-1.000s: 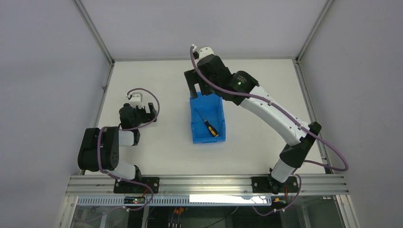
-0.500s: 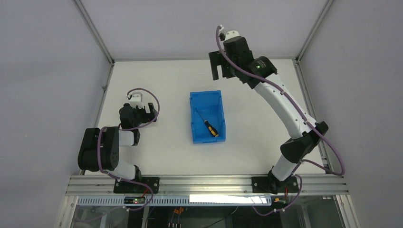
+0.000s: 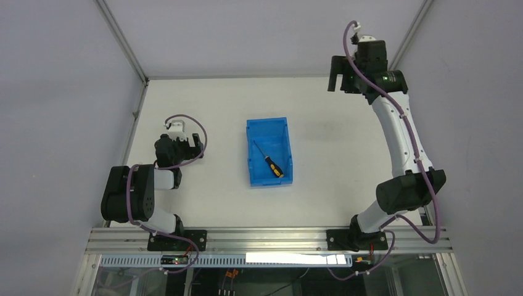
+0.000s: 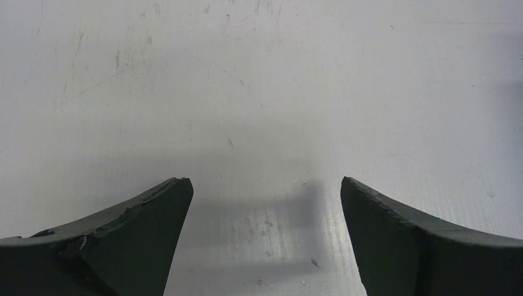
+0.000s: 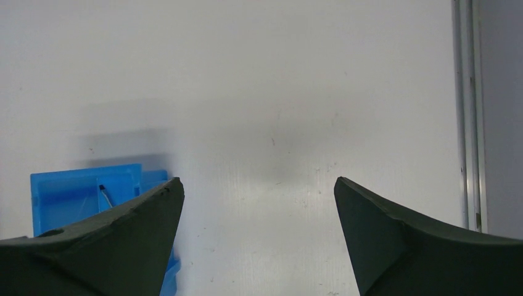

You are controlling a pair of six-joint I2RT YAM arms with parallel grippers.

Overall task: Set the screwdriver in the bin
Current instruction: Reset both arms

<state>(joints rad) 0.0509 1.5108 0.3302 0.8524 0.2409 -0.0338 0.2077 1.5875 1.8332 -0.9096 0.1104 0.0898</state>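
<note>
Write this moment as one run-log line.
screwdriver: lying in bin | right arm: jaws open, empty, over far right corner of table | left arm: jaws open, empty, over table

Screwdriver [image 3: 271, 160] diagonal inside blue bin [image 3: 253, 166]

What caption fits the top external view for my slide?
Screwdriver lies inside the blue bin; right gripper, open and empty, is well clear at the far right.

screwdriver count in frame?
1. The screwdriver lies diagonally on the floor of the blue bin at mid-table, handle toward the bin's near right corner. No other shows in any view; nothing obvious could hide one.
</note>
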